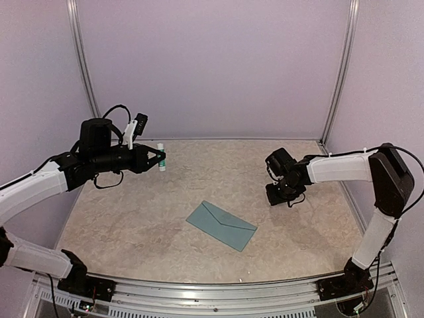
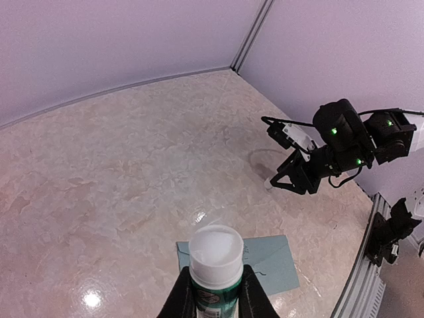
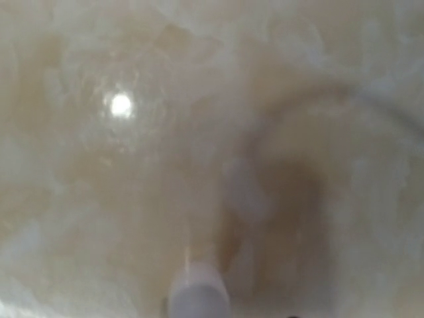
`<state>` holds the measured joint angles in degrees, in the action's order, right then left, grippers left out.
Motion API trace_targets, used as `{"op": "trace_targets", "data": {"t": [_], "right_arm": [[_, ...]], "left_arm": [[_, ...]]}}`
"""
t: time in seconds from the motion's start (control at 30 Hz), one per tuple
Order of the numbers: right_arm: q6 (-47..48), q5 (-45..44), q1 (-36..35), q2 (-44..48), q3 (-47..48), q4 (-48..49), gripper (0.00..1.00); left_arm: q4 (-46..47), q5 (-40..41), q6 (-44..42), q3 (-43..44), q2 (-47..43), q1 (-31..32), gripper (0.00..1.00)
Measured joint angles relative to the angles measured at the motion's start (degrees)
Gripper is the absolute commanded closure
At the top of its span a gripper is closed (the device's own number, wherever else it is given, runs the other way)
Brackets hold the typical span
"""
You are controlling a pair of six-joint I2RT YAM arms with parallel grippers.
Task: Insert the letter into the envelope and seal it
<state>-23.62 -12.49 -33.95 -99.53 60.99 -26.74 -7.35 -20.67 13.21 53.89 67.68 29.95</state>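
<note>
Currently, the left gripper (image 2: 215, 288) is clamped on a glue stick (image 1: 161, 154), held above the table (image 1: 132, 218). The envelope (image 1: 221, 225) lies flat mid-table, well apart from both arms. The right gripper (image 1: 282, 193) sits low at the surface — its opening cannot be determined, as the wrist view is blurred.

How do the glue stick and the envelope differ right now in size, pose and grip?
Size: the glue stick is a small white-and-green cylinder, while the envelope is a far larger flat teal-blue rectangle.
Pose: the glue stick is held up off the table, and the envelope lies flat on it.
Grip: the left tool is shut on the glue stick, whereas no tool touches the envelope.
</note>
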Motion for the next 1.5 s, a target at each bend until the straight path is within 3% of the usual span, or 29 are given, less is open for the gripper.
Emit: {"op": "trace_targets", "data": {"t": [0.5,0.83,1.07,1.17,1.33,1.5], "right_arm": [[0.7,0.48,0.0,-3.04,2.01,0.46,0.75],[0.68,0.94,0.0,-4.33,2.01,0.9,0.77],[0.9,0.85,0.0,-4.94,2.01,1.01,0.91],[1.07,0.96,0.0,-4.9,2.05,1.25,0.92],[3.02,6.54,0.02,0.5,0.39,2.8,0.92],[6.29,20.31,-0.02,10.78,0.24,5.73,0.91]], "left_arm": [[0.02,-1.2,-0.07,0.0,0.22,-0.02,1.0],[0.02,-1.51,-0.09,0.0,0.31,-0.02,1.0],[0.02,-1.95,-0.11,0.0,0.76,-0.02,1.0],[0.04,-2.47,-0.24,0.0,0.76,-0.02,1.0],[0.07,-2.99,-0.76,-0.02,0.76,1.14,1.0],[0.07,-3.74,-2.64,-0.02,0.98,7.06,1.0]]}}
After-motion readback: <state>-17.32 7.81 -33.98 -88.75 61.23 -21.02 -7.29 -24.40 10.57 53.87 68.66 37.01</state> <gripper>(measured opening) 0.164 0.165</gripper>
